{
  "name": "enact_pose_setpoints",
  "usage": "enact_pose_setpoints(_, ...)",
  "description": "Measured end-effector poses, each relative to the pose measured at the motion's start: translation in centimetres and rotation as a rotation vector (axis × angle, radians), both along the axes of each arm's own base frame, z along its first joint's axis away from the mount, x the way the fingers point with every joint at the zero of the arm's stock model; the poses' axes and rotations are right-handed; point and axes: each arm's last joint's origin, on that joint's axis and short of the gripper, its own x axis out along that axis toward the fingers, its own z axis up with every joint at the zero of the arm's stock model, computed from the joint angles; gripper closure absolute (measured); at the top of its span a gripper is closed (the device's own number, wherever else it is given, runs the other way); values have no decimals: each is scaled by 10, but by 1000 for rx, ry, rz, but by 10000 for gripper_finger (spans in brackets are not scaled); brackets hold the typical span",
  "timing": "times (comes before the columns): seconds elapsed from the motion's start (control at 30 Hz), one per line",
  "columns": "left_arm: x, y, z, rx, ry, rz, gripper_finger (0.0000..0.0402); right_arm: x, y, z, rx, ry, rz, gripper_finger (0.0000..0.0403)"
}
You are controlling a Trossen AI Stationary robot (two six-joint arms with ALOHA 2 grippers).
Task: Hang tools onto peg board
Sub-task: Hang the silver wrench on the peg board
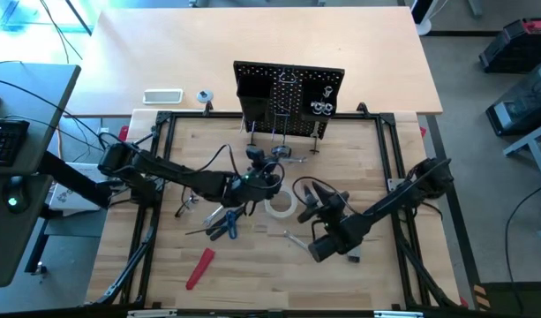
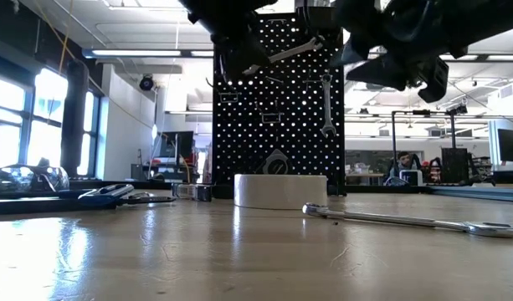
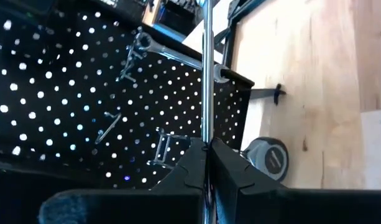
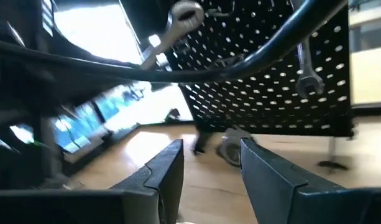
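The black peg board (image 1: 288, 95) stands upright at the table's far side, and one silver wrench (image 2: 326, 104) hangs on it. My left gripper (image 1: 255, 170) is in front of the board, above the table, and is shut on another silver wrench (image 2: 285, 52). My right gripper (image 1: 311, 205) is open and empty, above the table to the right of the white tape roll (image 1: 281, 205). The blue-handled pliers (image 1: 224, 223), the red-handled tool (image 1: 199, 268) and a third wrench (image 2: 407, 221) lie flat on the table. The small tape measure (image 3: 268, 158) sits by the board's foot. My left gripper pinches the wrench's thin shaft (image 3: 206, 140) between its two fingers. The wrench runs on straight out past the fingertips to the right, across the front of the peg board. It is lifted clear of the table, and in the low view it slants up to the right.
A black metal frame (image 1: 164, 124) borders the wooden work area. Black bins and wire hooks (image 1: 252, 88) sit on the board. A white object (image 1: 162, 96) lies on the far table behind the frame. Bare wood (image 1: 270, 283) lies at the near side.
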Motion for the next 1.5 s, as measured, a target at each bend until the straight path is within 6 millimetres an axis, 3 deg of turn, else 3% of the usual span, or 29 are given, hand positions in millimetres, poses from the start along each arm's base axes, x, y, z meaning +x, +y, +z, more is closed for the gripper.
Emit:
enact_pose_setpoints(0.27, -8, 7, 10, 104, 77, 63, 402, 7, -14, -4, 72, 216, -18, 252)
enact_pose_setpoints(0.57, -37, 33, 50, 79, 8, 140, 402, 61, -38, 2, 105, 458, 195, 252)
enact_pose_setpoints(0.7, -52, 47, 51, 63, -10, 163, 402, 80, -52, 13, 65, 464, 315, 252)
enact_pose_setpoints(0.97, -80, 71, 31, 66, 18, 233, 402, 106, -83, 37, 12, 294, 520, 252)
enact_pose_setpoints(1.33, -109, 74, 39, 121, -89, 248, 402, 117, -131, 69, -39, -54, 612, 252)
enact_pose_setpoints(1.5, -109, 75, 38, 140, -88, 253, 402, 116, -148, 82, -100, -171, 585, 252)
